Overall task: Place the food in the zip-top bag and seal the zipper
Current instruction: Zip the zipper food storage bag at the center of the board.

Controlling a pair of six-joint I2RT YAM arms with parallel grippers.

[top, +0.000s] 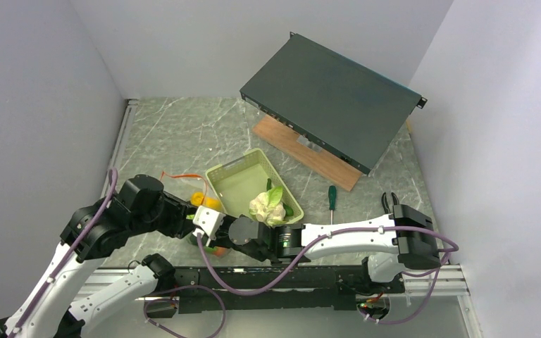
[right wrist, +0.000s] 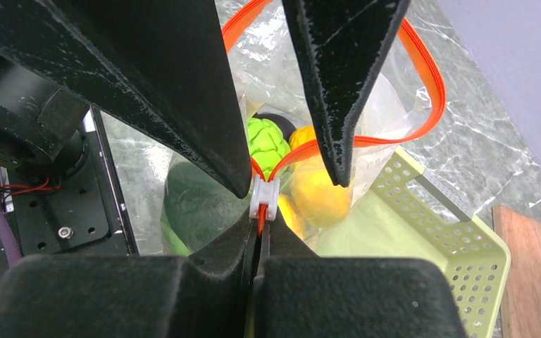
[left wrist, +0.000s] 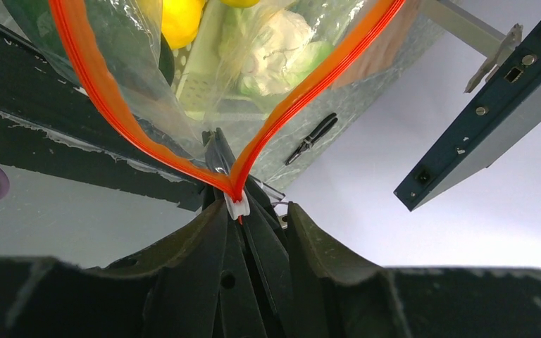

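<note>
2 claws at zipper (left wrist: 310, 95), right claw (right wrist: 259, 236) clamped on it, left claw (left wrist: 257, 208) apart, basket (right wrist: 465, 239) just behind

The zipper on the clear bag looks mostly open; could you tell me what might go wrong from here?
The left end effector straddles the white slider with its fingers apart; dragging now could slip off and leave the zipper open. The yellow food sits close under the strip and might jam it. A cauliflower lies in the green basket, so sealing could leave it out.
</note>
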